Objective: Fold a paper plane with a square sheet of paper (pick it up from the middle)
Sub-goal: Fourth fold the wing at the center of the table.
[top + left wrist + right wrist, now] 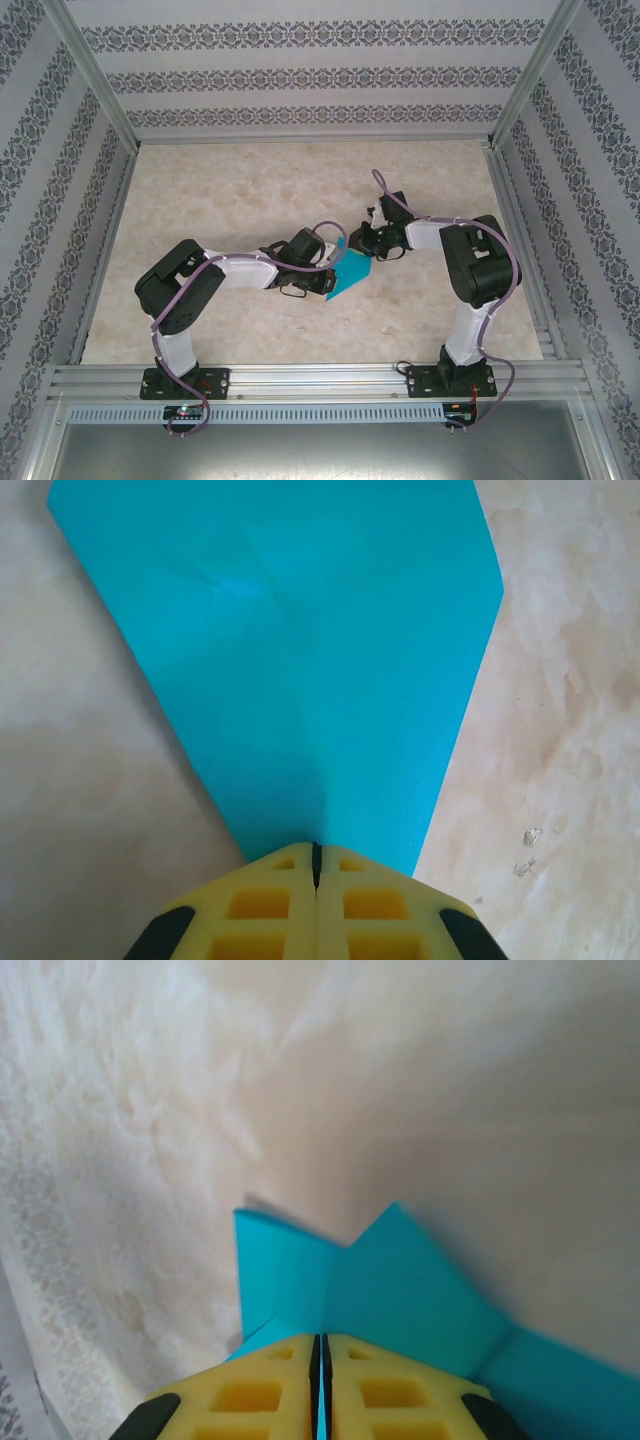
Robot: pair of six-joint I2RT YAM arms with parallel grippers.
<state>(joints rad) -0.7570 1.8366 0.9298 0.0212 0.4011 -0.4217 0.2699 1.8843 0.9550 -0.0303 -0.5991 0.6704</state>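
Observation:
The teal-blue square sheet of paper (350,272) lies between both grippers on the middle of the table, partly folded. My left gripper (327,283) is shut on its near-left edge. In the left wrist view the sheet (300,670) fans out from the closed yellow fingertips (270,880), with faint creases in it. My right gripper (365,245) is slightly open at the far-right edge. In the right wrist view a thin blue strip of paper (390,1290) sits between its fingers (395,1380), and folded flaps rise beyond them.
The pale marbled tabletop (240,190) stretches wide behind and to the left. Metal frame rails (300,380) run along the near edge, and patterned walls (310,70) close in the sides and back.

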